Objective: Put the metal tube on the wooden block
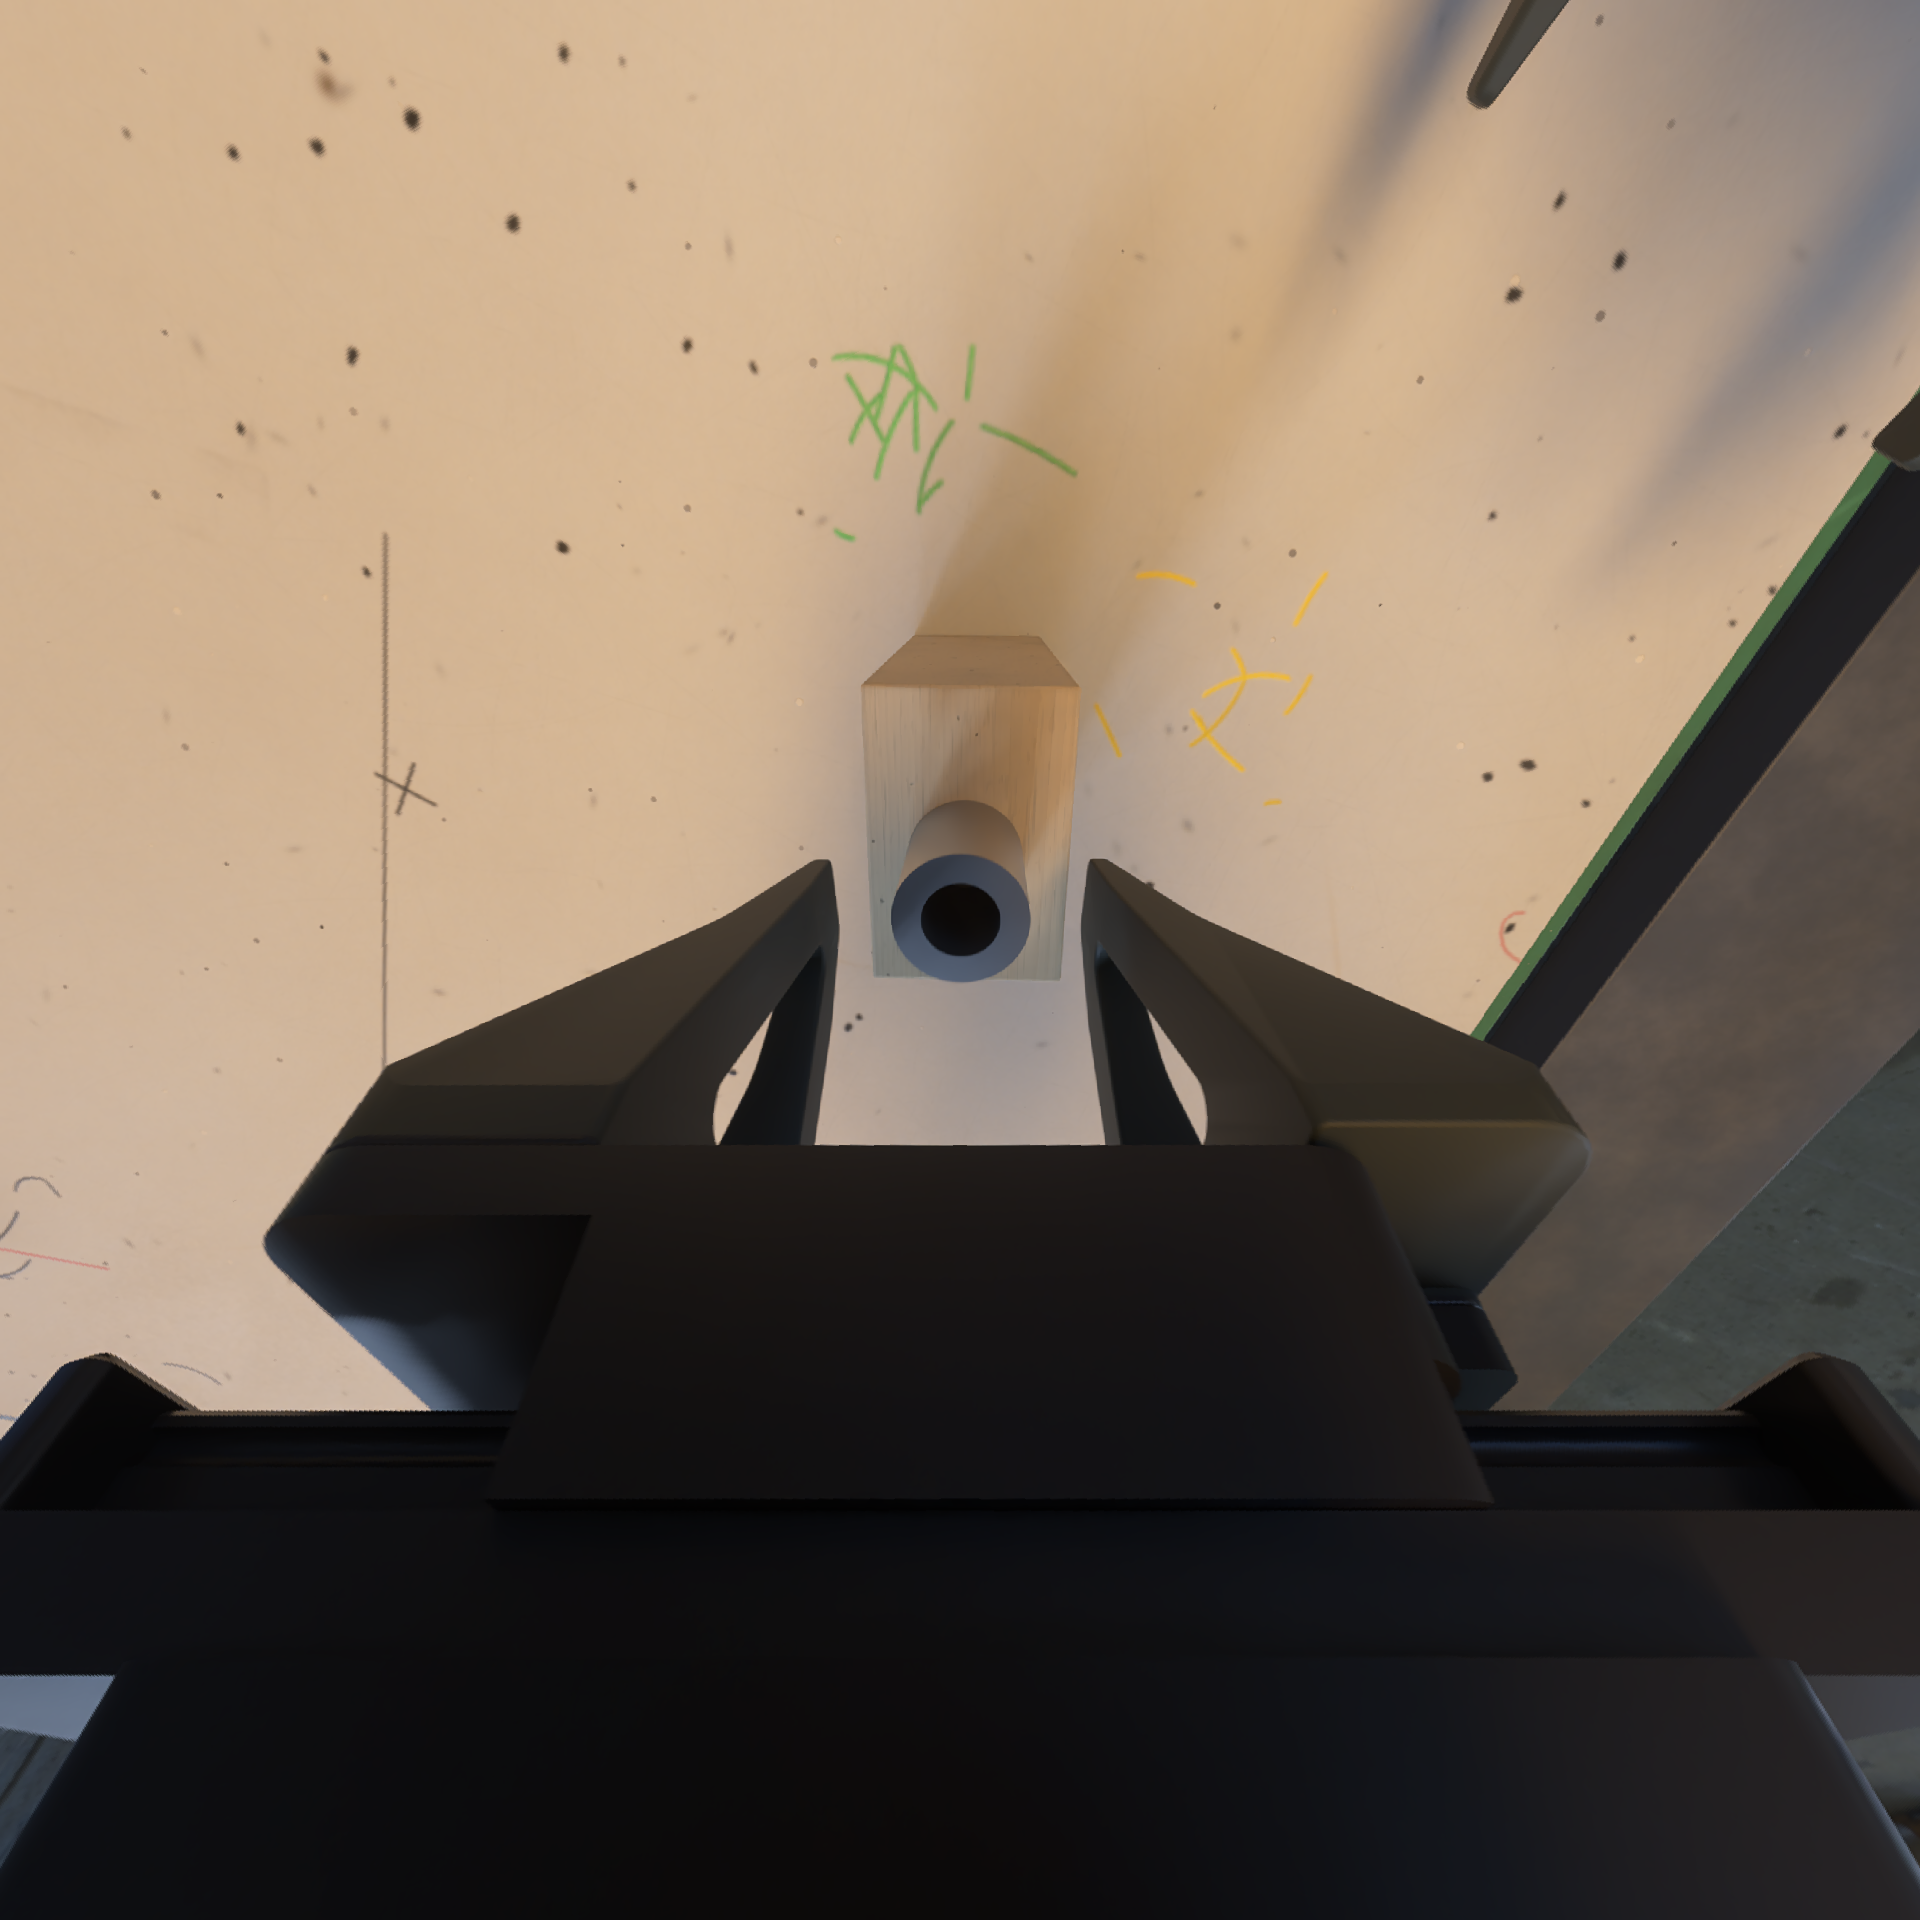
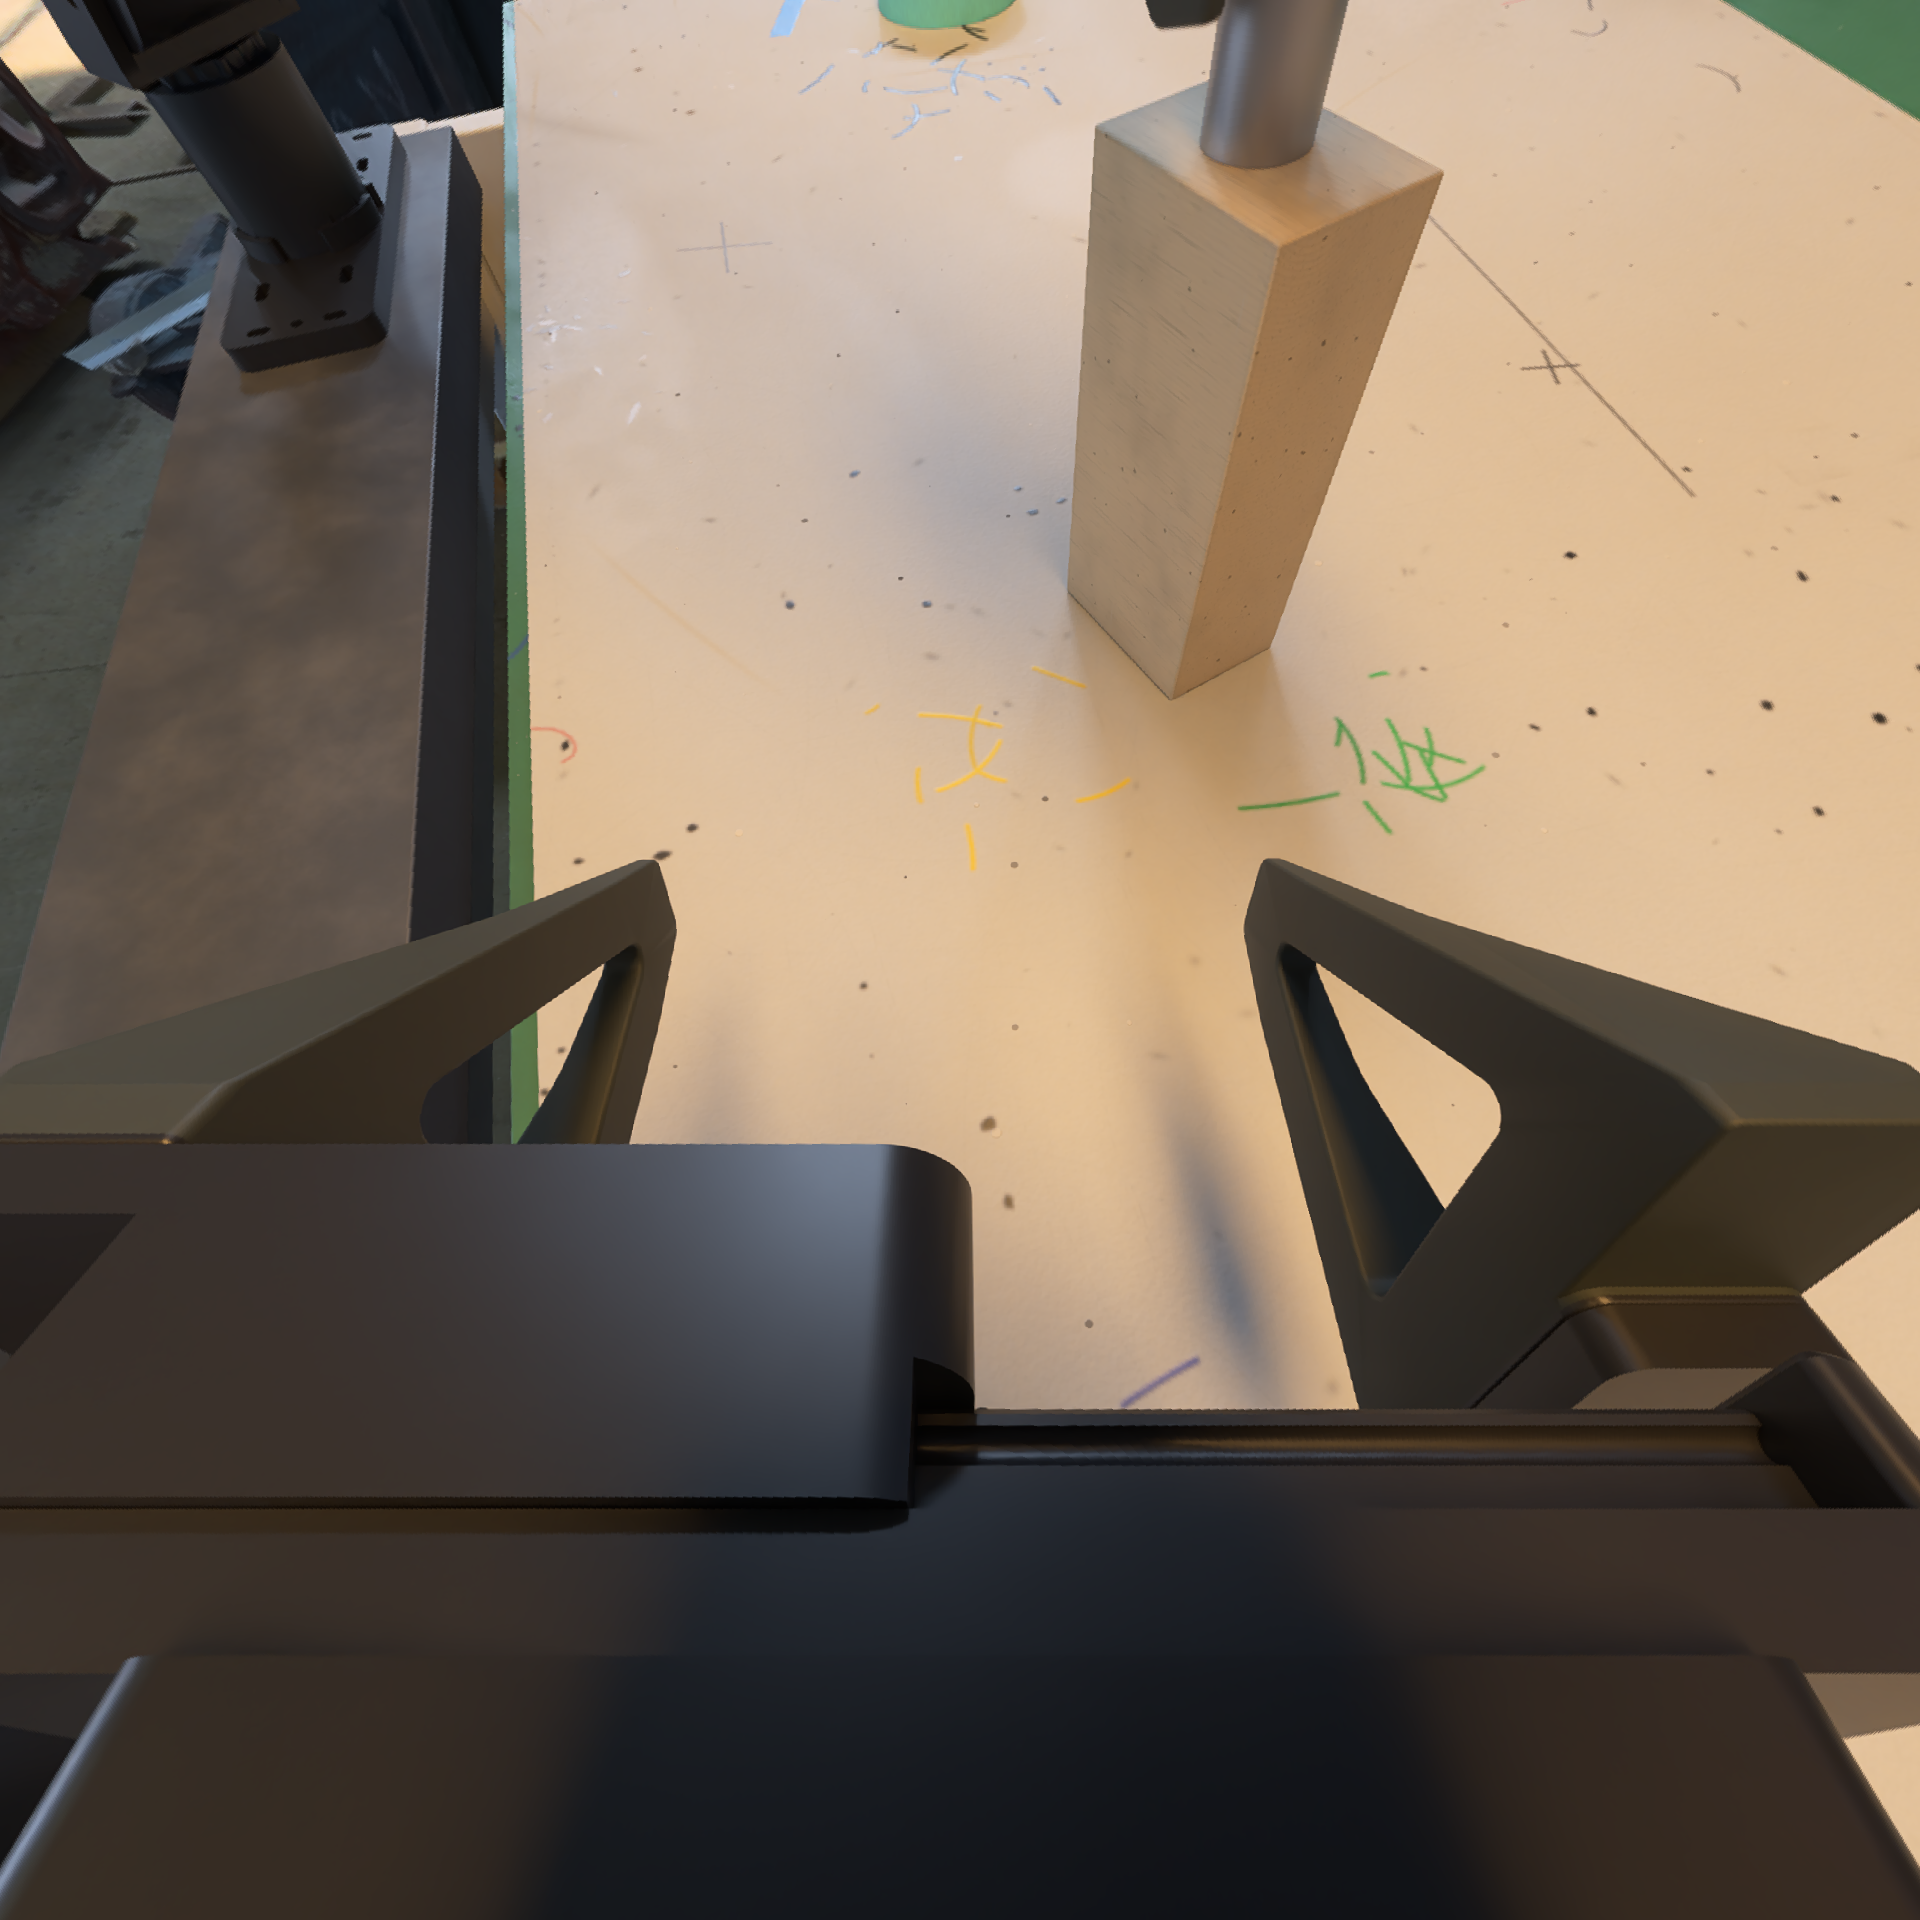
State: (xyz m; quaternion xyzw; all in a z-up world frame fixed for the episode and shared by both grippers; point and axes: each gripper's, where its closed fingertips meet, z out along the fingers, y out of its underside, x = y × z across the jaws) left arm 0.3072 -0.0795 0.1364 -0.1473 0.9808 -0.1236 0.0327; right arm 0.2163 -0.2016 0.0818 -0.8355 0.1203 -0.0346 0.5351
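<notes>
A tall pale wooden block [image 1: 966, 727] stands upright on the tan table. A grey metal tube [image 1: 971, 831] stands on end on the block's top face. In the left wrist view I look straight down its bore. My left gripper [image 1: 958, 868] hangs above it, open, with a finger on each side of the tube and a gap to both. In the right wrist view the block [image 2: 1226, 395] and tube [image 2: 1262, 94] stand far ahead. My right gripper [image 2: 961, 883] is open and empty, low over the table, well short of the block.
Green scribbles [image 1: 914, 426] and yellow scribbles [image 1: 1236, 696] mark the table near the block. The table's green-edged side [image 2: 520, 623] and a dark arm base [image 2: 281, 187] lie to the left in the right wrist view. A green object [image 2: 940, 8] sits at the far end.
</notes>
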